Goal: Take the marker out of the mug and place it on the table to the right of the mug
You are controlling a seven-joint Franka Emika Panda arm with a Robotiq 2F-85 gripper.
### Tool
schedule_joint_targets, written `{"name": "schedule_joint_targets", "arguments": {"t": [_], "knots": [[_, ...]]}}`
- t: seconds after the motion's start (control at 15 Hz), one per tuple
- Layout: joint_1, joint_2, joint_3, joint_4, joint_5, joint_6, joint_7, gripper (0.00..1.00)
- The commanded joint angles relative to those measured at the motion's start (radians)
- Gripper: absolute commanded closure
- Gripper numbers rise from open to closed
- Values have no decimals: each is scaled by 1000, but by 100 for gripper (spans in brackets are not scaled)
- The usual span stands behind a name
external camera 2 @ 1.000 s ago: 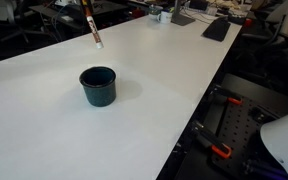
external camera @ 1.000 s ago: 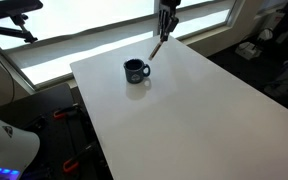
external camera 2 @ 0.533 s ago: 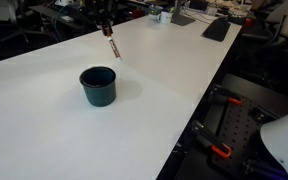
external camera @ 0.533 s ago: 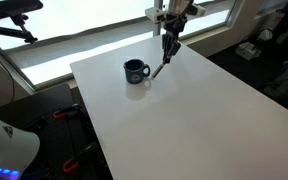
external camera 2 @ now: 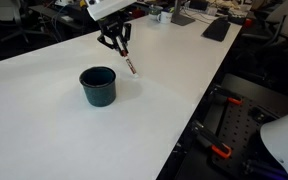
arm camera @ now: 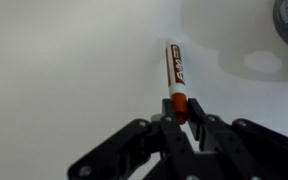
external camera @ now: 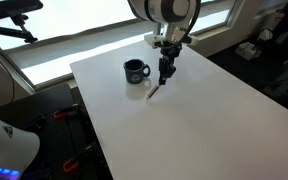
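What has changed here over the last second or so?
The gripper, shut on the marker throughout, has carried it down from high above the table to low beside the mug. The marker's free end is now near the tabletop; whether it touches I cannot tell. Nothing was let go. The mug has stayed in place.

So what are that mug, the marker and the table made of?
The mug is probably glazed ceramic: dark, opaque, with a thick rim. The marker looks like plastic: a smooth barrel with a printed red-orange label. The table has a hard white top, perhaps laminate: smooth and plain, with soft glare.
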Motion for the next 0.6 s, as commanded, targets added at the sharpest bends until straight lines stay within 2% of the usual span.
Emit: {"name": "schedule_joint_targets", "arguments": {"t": [0.0, 0.13, 0.2, 0.33, 0.53], "knots": [[3, 14, -11, -14, -9, 33, -1, 95], [6, 19, -17, -16, -13, 44, 5, 95], [7, 21, -20, -15, -13, 44, 7, 56], [8, 23, -22, -18, -14, 54, 8, 48], [9, 27, -25, -19, -14, 71, 7, 26]]}}
